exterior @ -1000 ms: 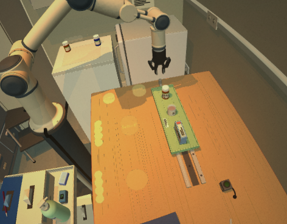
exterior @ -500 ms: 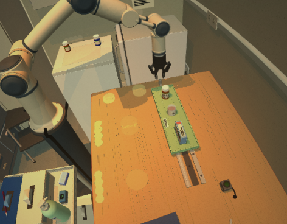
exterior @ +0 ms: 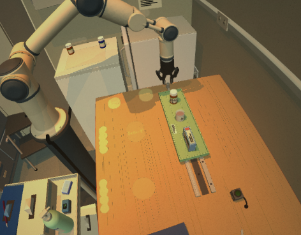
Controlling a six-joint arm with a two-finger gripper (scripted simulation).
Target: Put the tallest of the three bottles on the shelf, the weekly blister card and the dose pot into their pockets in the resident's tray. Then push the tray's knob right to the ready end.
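The tray's knob [exterior: 167,85] is a small grey post at the far end of the green tray [exterior: 183,124]. My gripper [exterior: 167,79] hangs just above it, partly open and holding nothing. The tall bottle [exterior: 173,96], with a white cap and red band, stands in the tray's far pocket. The dose pot [exterior: 180,115] sits in the middle pocket. The blister card [exterior: 189,139] lies in the near pocket. The tray rests at the far end of its rails [exterior: 201,177].
Behind the table a white shelf unit [exterior: 86,60] carries two shorter bottles [exterior: 69,48] [exterior: 101,41]. A taller white cabinet [exterior: 144,54] stands beside it. A green button [exterior: 237,193] sits near the table's front right.
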